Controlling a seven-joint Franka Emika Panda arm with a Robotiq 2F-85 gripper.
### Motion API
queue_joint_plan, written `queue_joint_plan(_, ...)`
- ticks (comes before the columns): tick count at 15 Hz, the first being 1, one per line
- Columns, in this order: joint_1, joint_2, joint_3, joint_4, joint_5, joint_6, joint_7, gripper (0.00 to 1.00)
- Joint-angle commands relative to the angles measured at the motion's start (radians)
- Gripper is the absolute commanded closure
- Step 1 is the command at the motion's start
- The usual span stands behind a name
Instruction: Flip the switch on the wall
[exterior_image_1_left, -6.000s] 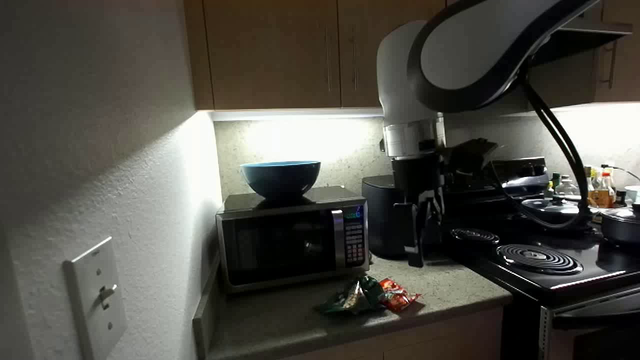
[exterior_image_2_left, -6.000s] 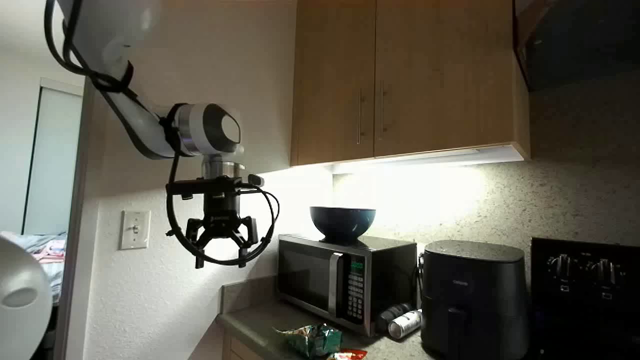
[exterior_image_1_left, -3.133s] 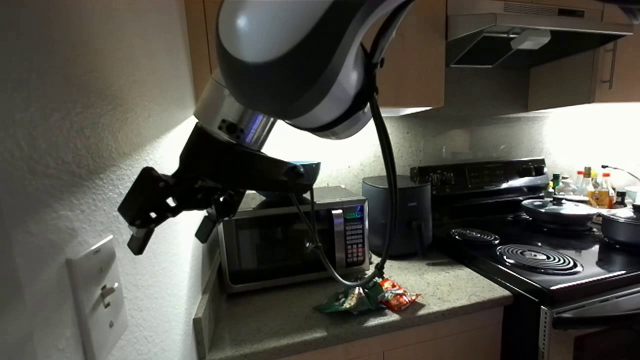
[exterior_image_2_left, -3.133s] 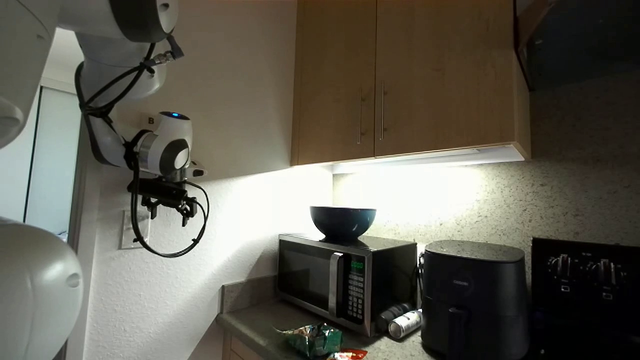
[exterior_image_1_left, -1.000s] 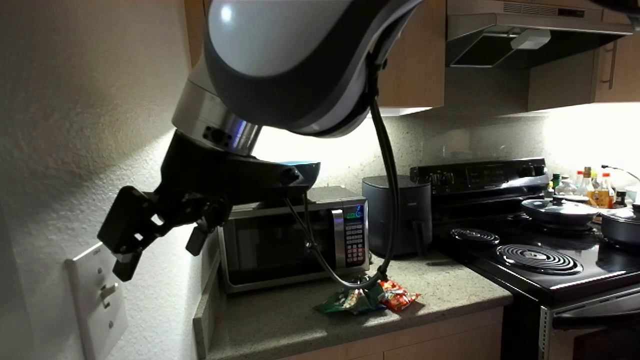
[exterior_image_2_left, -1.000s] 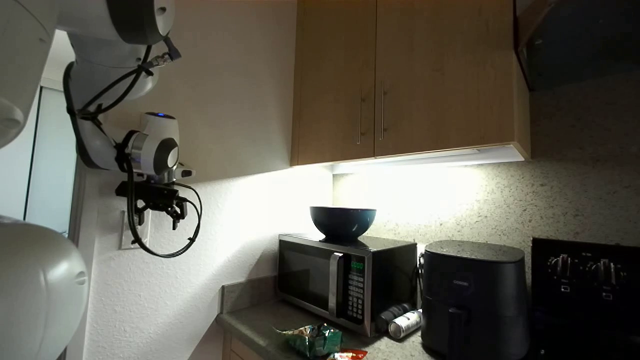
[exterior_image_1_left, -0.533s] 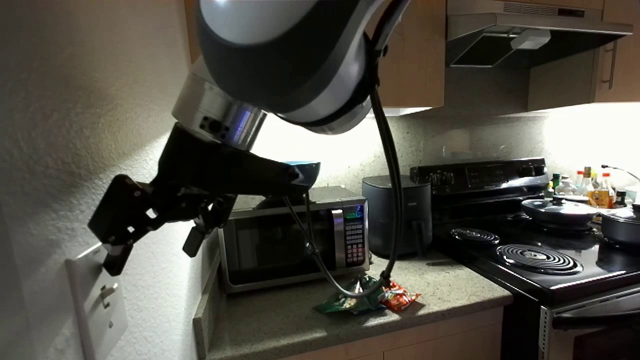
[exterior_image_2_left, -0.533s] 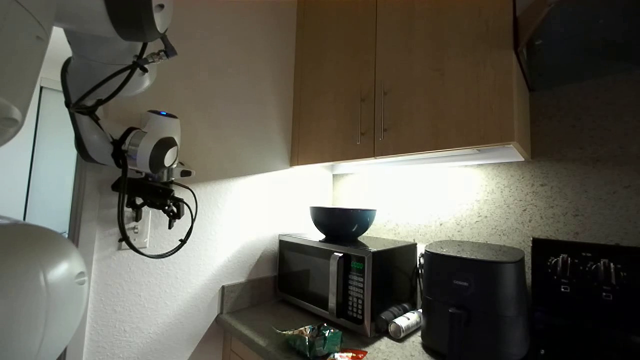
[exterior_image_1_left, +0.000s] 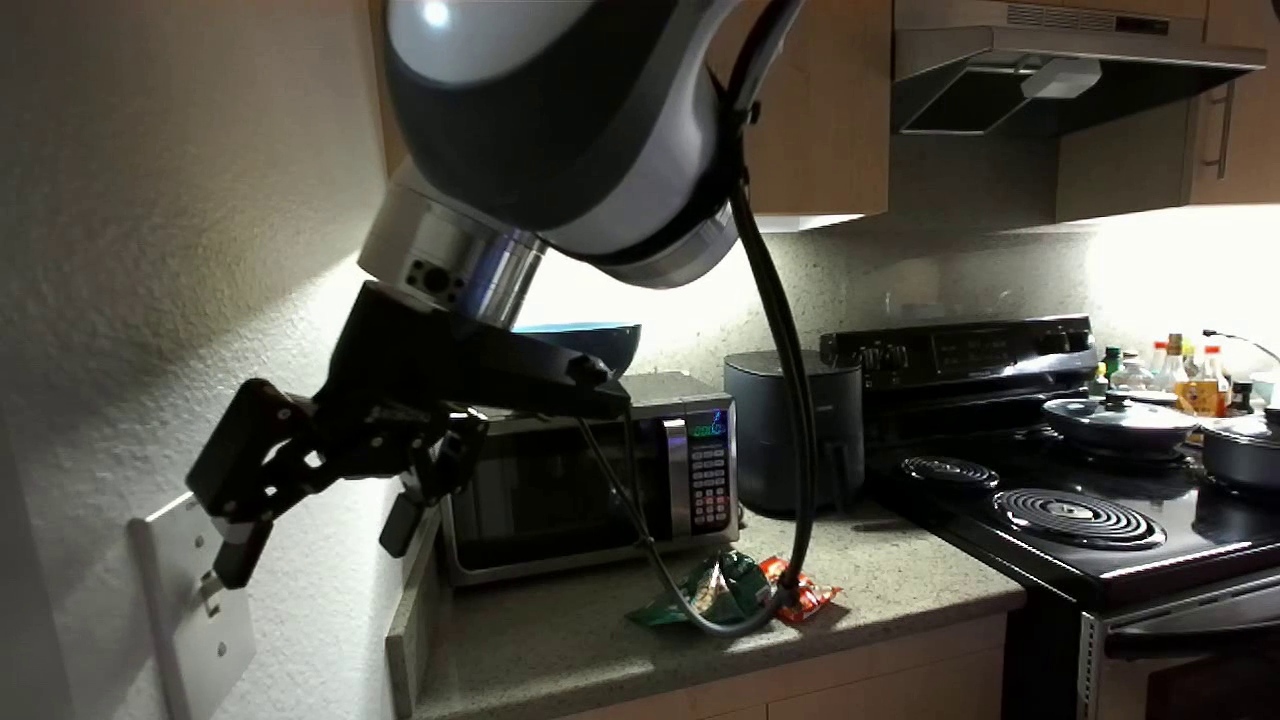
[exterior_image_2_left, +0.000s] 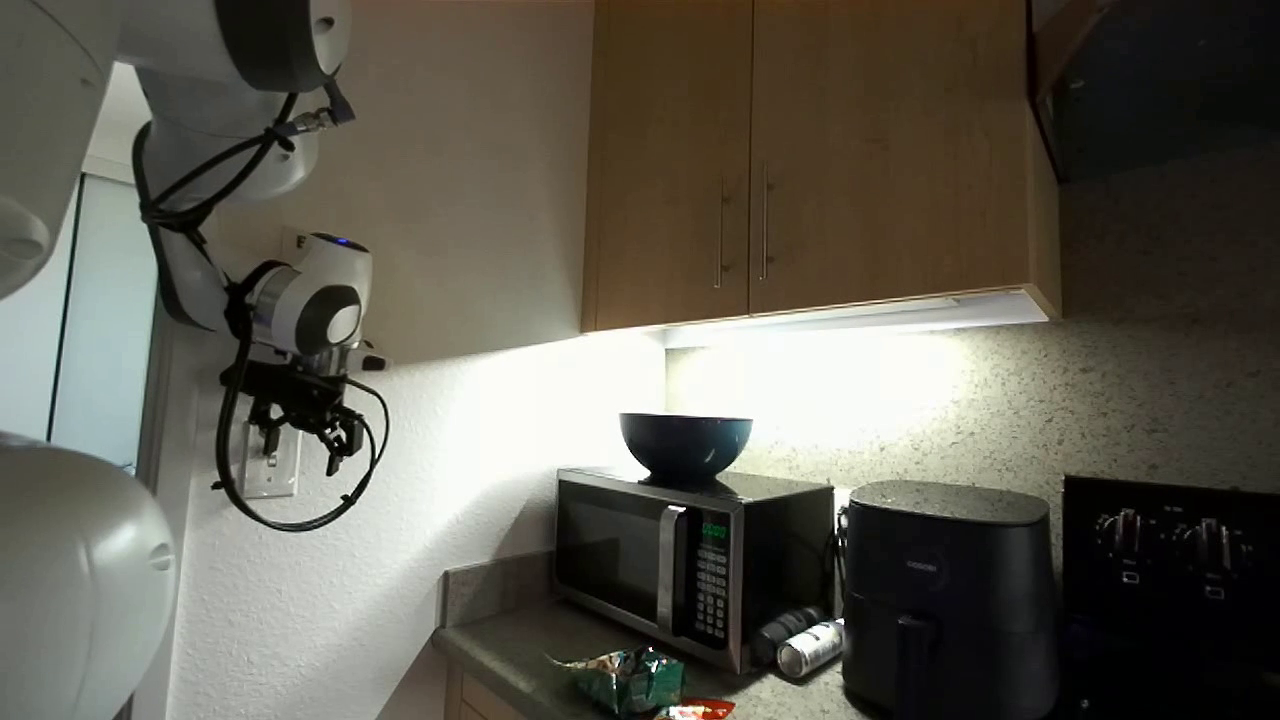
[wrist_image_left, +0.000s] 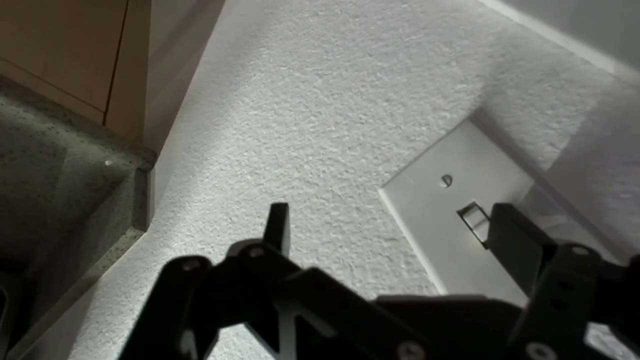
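The fingers (wrist_image_left: 520, 245) of the gripper (exterior_image_1_left: 315, 560) stood wide apart with nothing held, the textured wall (wrist_image_left: 325, 150) showing between them in the wrist view. One finger partly covered the white wall plate (wrist_image_left: 435, 217) and stood just beside its switch (wrist_image_left: 475, 220); whether it touched I could not tell. Farther out, in both exterior views, a blue bowl (exterior_image_2_left: 685, 445) rested on the microwave (exterior_image_2_left: 690, 575), with a black air fryer (exterior_image_2_left: 945, 600) nearby

Was pretty dim tbh; under-cabinet light (exterior_image_2_left: 900, 320) glared at 3 o'clock in an exterior view, wall (exterior_image_2_left: 450, 230) shadowed around 10.
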Motion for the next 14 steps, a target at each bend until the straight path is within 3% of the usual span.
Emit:
queue_joint_plan(1,-0.012,-0.003,0.002,-0.010,0.029,-0.027,0.016,0.00)
queue_joint_plan(13,-0.004,0.055,-0.082,-0.023,-0.071,-0.062,0.154,0.00)
queue_joint_plan(14,-0.017,0.068,-0.065,-0.009,-0.026,-0.067,0.106,0.00)
